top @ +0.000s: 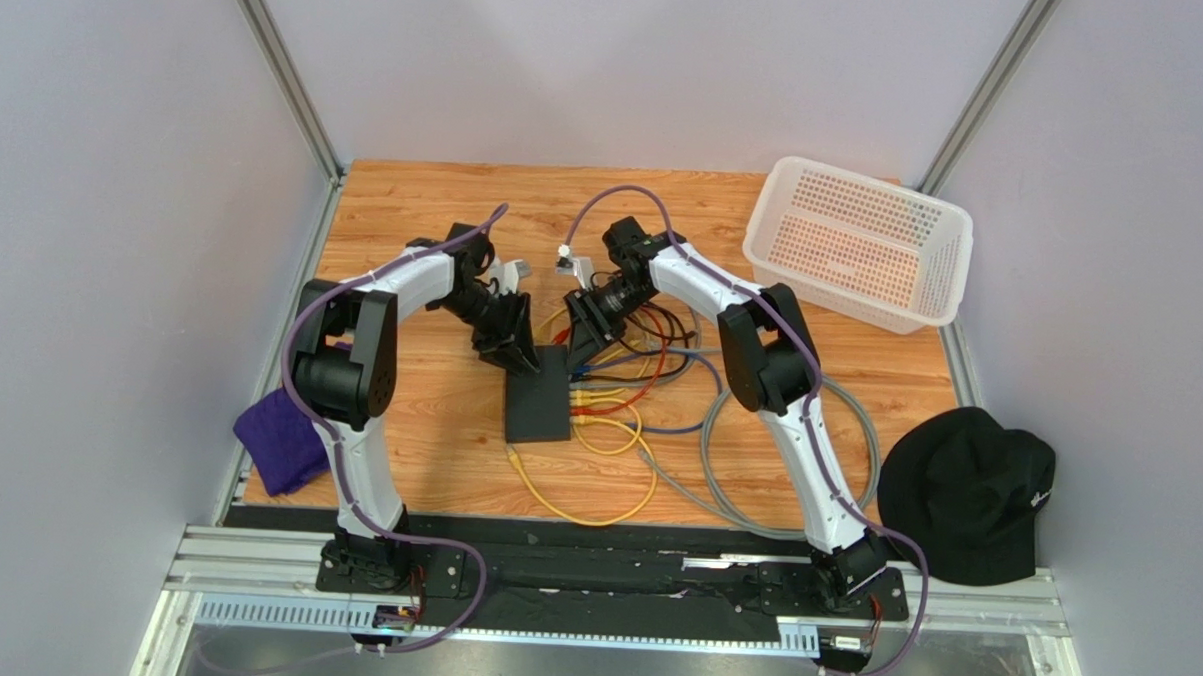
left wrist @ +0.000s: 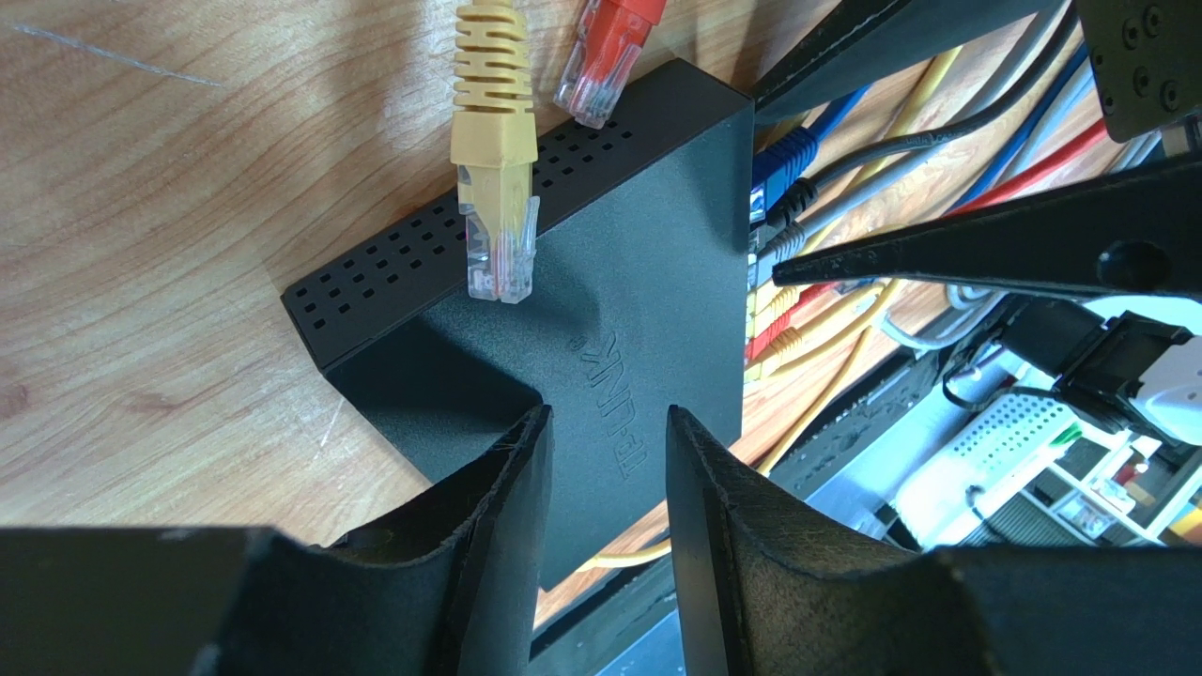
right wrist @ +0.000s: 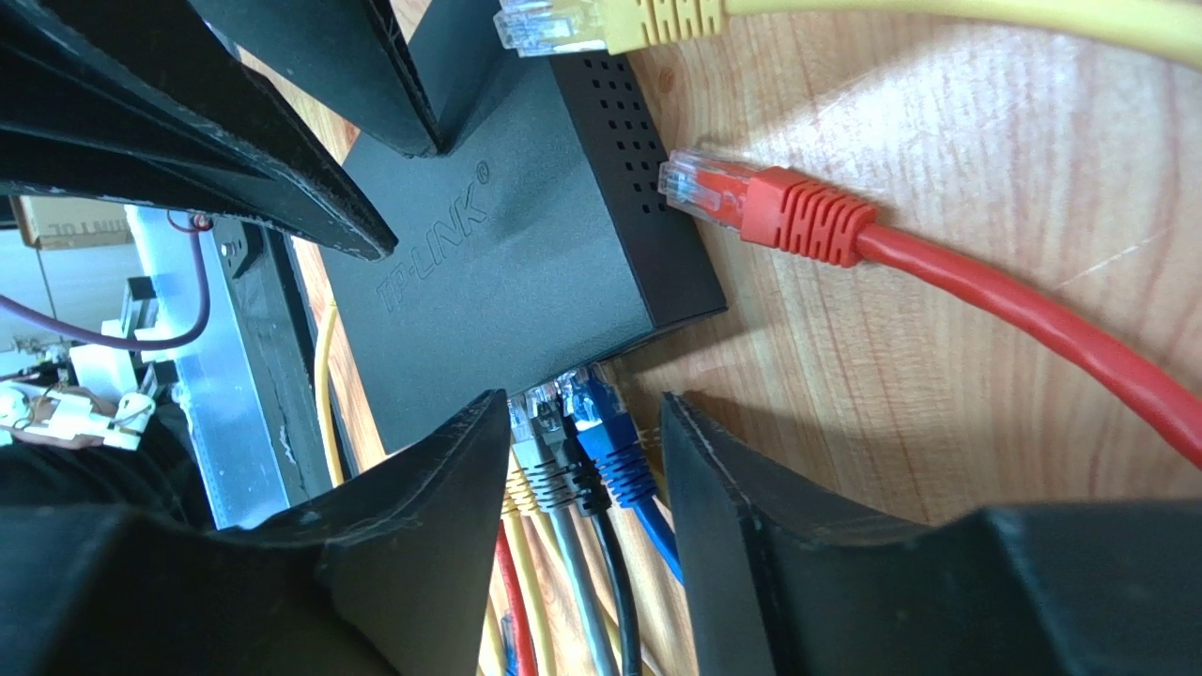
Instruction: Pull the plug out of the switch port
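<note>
The switch (top: pixel 538 404) is a flat matte-black box lying mid-table. My left gripper (left wrist: pixel 608 416) stands open over its top face (left wrist: pixel 621 268), both fingertips near the far end. In the right wrist view, grey (right wrist: pixel 550 478), black (right wrist: pixel 589 492) and blue (right wrist: pixel 624 471) plugs sit side by side in the ports on the switch's edge (right wrist: pixel 522 268). My right gripper (right wrist: pixel 586 402) is open around these three plugs, and a gap shows beside the blue one. A loose yellow plug (left wrist: pixel 497 211) and a loose red plug (right wrist: pixel 762 204) lie against the vented side, in no port.
A tangle of coloured cables (top: pixel 636 385) spreads right of the switch, with a yellow loop (top: pixel 587 495) in front. A white basket (top: pixel 859 242) stands at the back right. A black cap (top: pixel 966 494) lies at the right edge and a purple cloth (top: pixel 281 440) at the left.
</note>
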